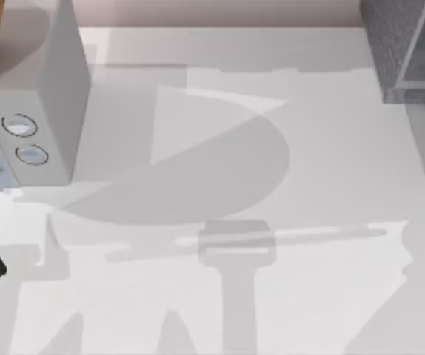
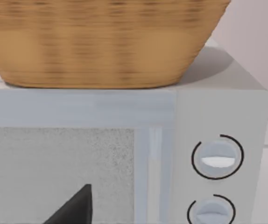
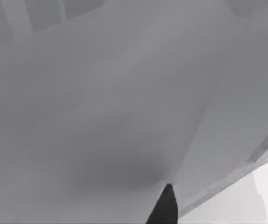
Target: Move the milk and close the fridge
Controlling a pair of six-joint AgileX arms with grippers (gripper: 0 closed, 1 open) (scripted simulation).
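At the table's [image 1: 220, 96] left edge, the left gripper [image 2: 75, 207] faces a light-grey box [image 1: 49, 96] with two dials [image 2: 216, 157] and a basket [image 2: 101, 42] on top, close ahead. The fridge [image 1: 397, 44] stands at the far right corner, its door panel [image 3: 101, 102] close before the right gripper [image 3: 164, 205]. Whether either pincer is wide or narrow cannot be told. No writing is readable.

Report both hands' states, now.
Left hand: cannot be told; a dark fingertip sits by the microwave front.
Right hand: cannot be told; a dark fingertip sits close to a grey fridge panel.
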